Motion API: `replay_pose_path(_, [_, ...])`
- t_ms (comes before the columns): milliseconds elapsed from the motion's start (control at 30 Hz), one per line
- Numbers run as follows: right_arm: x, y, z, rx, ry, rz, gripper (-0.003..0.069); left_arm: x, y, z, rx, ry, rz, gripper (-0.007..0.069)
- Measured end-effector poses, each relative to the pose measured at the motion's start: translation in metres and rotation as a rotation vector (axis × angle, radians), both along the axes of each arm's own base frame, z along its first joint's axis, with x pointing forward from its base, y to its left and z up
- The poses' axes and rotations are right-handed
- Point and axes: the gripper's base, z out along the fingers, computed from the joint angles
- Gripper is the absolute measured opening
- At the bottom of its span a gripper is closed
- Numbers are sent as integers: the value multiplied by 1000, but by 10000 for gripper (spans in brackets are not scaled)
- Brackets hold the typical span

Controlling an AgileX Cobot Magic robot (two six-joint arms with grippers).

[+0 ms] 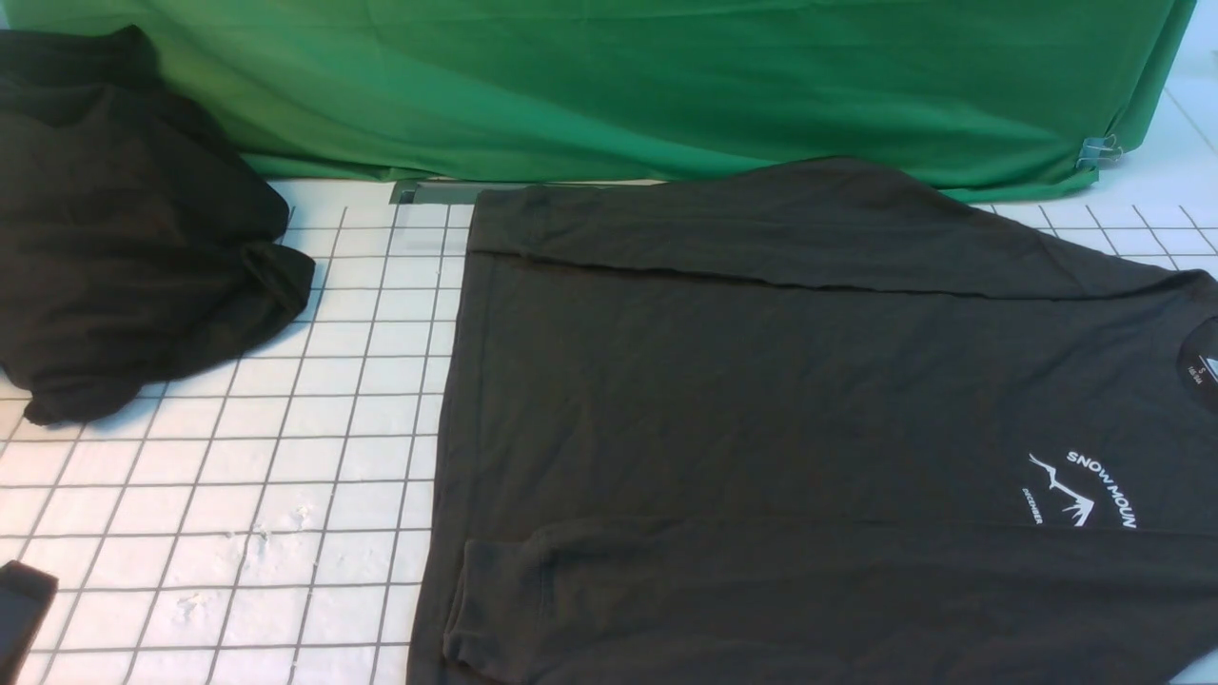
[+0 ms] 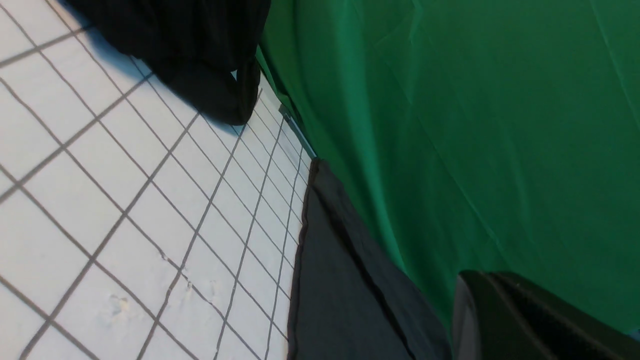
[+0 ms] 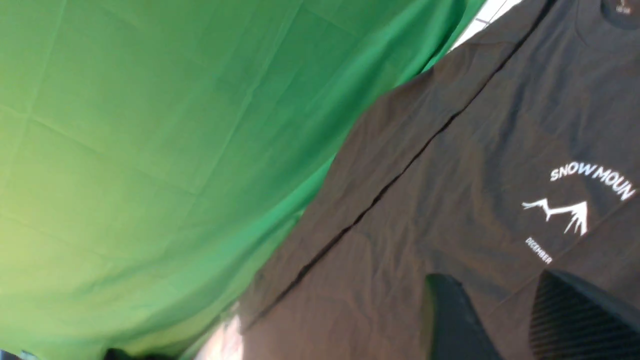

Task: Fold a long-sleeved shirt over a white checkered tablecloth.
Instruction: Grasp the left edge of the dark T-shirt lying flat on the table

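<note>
The left end effector (image 2: 482, 305) is closed, with nothing in it, beside a lumpy black cloth (image 1: 124, 238). The white checkered tablecloth (image 1: 285, 476) covers the surface. On it, centre to right, the long-sleeved shirt (image 1: 761, 400) lies flat, hem leftward, collar rightward, sleeves laid over the body. It looks soft, light and limp, likely to sag and slide, so pinch the hem corners through all layers. The right end effector (image 3: 492, 300) hovers part-open clear of the chest print, empty.
</note>
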Motion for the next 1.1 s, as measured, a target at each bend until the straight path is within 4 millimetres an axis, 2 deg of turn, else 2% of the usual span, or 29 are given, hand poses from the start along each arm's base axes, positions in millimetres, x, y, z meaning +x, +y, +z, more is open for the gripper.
replay_pose_path(300, [0,-1,4,22,-46,-17,239,0,0,0,26,-1,3,3])
replay_pose_path(367, [0,-3,11,-14,-113,-28,196,-2,-1,11,35,-9,-15,3])
replay_pose_path(400, [-1,-3,17,-56,-139,-26,167,-5,-2,25,57,-38,-25,3])
replay_pose_path(433, [-3,-2,31,-139,-191,-19,99,-9,-4,43,98,-65,-37,3])
replay_pose_path(467, [-3,-2,31,-139,-191,-17,90,-10,-4,46,113,-62,-41,3])
replay_pose_path(533, [-11,-1,72,-337,-288,-7,25,-14,-7,89,237,-35,-70,3])
replay_pose_path(600, [-11,2,98,-482,-275,29,13,-8,-8,112,324,69,-106,3])
replay_pose_path(633, [-9,5,117,-608,-238,69,10,2,-9,121,390,197,-157,3])
replay_pose_path(667, [-5,8,127,-704,-177,119,10,9,-10,128,437,285,-202,3])
replay_pose_path(733, [3,12,138,-843,-39,229,10,21,-11,140,501,396,-278,3])
replay_pose_path(800, [14,15,140,-952,159,379,11,43,-14,146,565,555,-403,3])
replay_pose_path(867, [26,16,134,-1014,366,530,14,65,-15,146,591,663,-502,3])
replay_pose_path(967, [43,18,114,-1052,630,733,20,102,-18,133,564,794,-623,7])
replay_pose_path(1067, [55,19,102,-1037,755,821,28,135,-24,109,504,895,-749,26])
replay_pose_path(1100, [56,19,101,-1036,758,823,29,135,-25,109,506,894,-752,26])
